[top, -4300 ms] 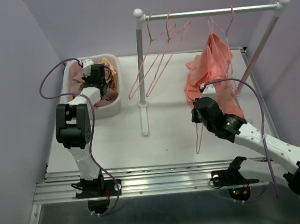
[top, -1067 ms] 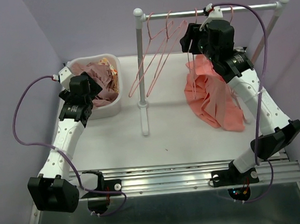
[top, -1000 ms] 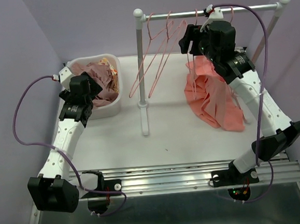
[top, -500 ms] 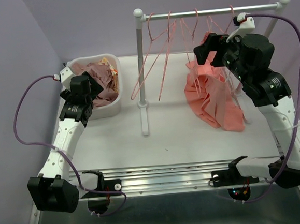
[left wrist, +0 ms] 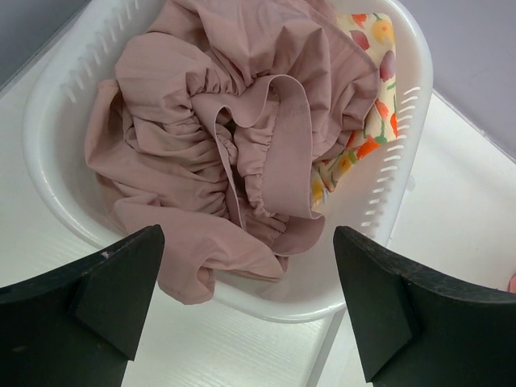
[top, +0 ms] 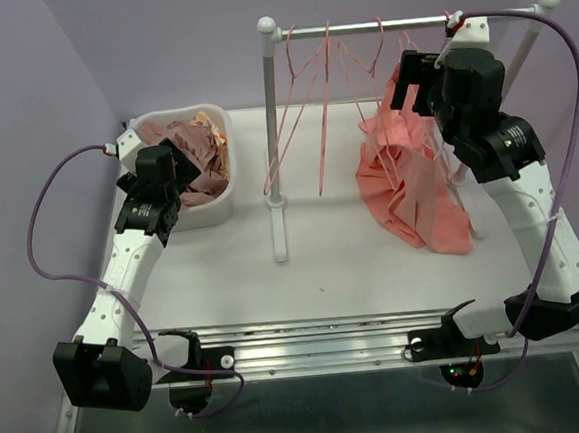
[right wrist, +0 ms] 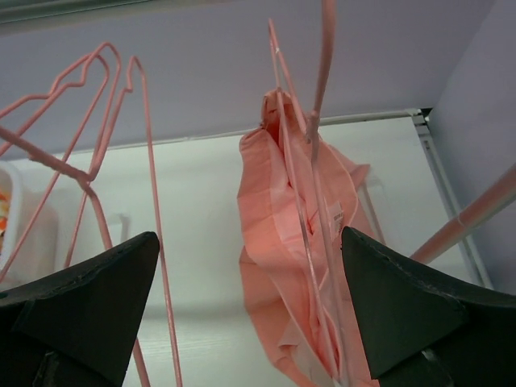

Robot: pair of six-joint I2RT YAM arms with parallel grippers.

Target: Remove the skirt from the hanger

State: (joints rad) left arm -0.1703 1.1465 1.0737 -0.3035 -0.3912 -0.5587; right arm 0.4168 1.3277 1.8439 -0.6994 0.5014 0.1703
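Skirt (top: 407, 182) drapes over hanger (right wrist: 319, 72), hiding its lower part.

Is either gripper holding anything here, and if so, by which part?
Nothing is held. The left gripper hangs open over the basket; the right gripper is open, its fingers clear of the skirt and hangers.
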